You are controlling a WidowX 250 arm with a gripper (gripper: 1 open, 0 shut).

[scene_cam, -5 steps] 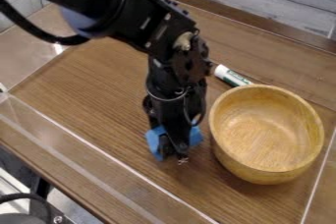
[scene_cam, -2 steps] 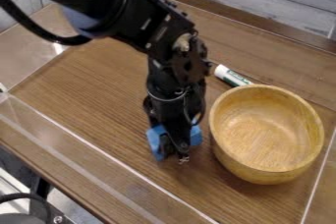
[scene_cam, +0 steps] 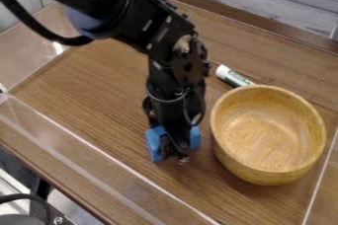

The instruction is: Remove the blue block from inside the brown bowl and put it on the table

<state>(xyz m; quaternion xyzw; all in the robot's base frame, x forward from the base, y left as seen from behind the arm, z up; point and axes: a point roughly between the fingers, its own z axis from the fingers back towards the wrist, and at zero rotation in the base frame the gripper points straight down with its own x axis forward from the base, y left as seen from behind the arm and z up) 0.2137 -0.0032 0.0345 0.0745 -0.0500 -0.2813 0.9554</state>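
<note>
The blue block [scene_cam: 158, 142] is low over the table [scene_cam: 93, 81], just left of the brown bowl [scene_cam: 270, 132], and my gripper [scene_cam: 172, 146] is shut on it from above. Whether the block rests on the wood or hovers just over it I cannot tell. Only the block's left and right edges show around the black fingers. The bowl is upright with nothing inside it. The black arm comes down from the upper left.
A small white-and-green tube [scene_cam: 235, 75] lies behind the bowl. Low clear acrylic walls [scene_cam: 53, 140] run along the near left edge of the table. A grey planked surface sits beyond the far edge.
</note>
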